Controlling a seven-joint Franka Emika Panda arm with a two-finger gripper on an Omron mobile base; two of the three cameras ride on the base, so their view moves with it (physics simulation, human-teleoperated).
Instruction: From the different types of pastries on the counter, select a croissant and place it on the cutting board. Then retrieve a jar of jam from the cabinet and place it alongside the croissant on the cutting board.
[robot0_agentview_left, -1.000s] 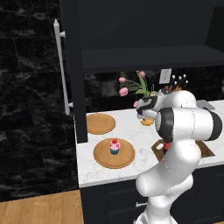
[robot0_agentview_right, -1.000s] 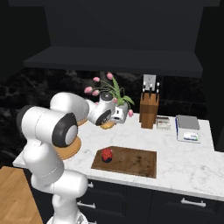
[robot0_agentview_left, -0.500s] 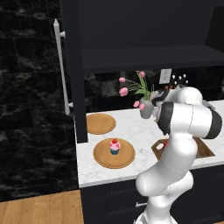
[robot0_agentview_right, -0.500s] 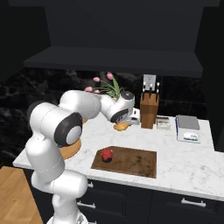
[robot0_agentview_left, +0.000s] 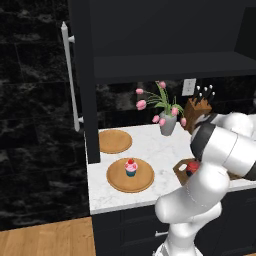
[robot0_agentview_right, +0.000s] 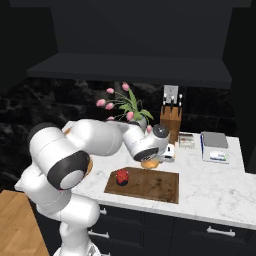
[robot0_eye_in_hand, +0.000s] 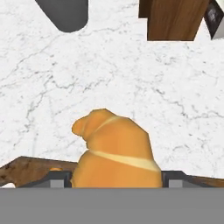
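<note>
My gripper (robot0_agentview_right: 158, 159) is shut on the golden-brown croissant (robot0_agentview_right: 149, 163), holding it just above the far edge of the dark brown cutting board (robot0_agentview_right: 150, 186). In the hand view the croissant (robot0_eye_in_hand: 116, 148) sits between my fingertips (robot0_eye_in_hand: 59, 179), with the board's edge (robot0_eye_in_hand: 26, 168) below it and white marble counter (robot0_eye_in_hand: 131, 78) beyond. A small dark red jar (robot0_agentview_right: 122, 176) stands on the board's left part, and from the left side the jar (robot0_agentview_left: 192, 169) shows beside my arm. The pink-frosted cupcake (robot0_agentview_left: 131, 168) rests on a round plate (robot0_agentview_left: 116, 181). The dark cabinet (robot0_agentview_right: 130, 70) hangs overhead.
A second round plate (robot0_agentview_left: 115, 141) lies behind the cupcake's plate. A grey vase of pink tulips (robot0_agentview_right: 131, 111) and a knife block (robot0_agentview_right: 170, 116) stand at the back. A scale (robot0_agentview_right: 215, 148) sits at the right. A tall dark unit with a silver handle (robot0_agentview_left: 70, 80) bounds the left.
The arm has swung to the right with the croissant, from beside the vase to the back edge of the cutting board. The jar and the cupcake have stayed put.
</note>
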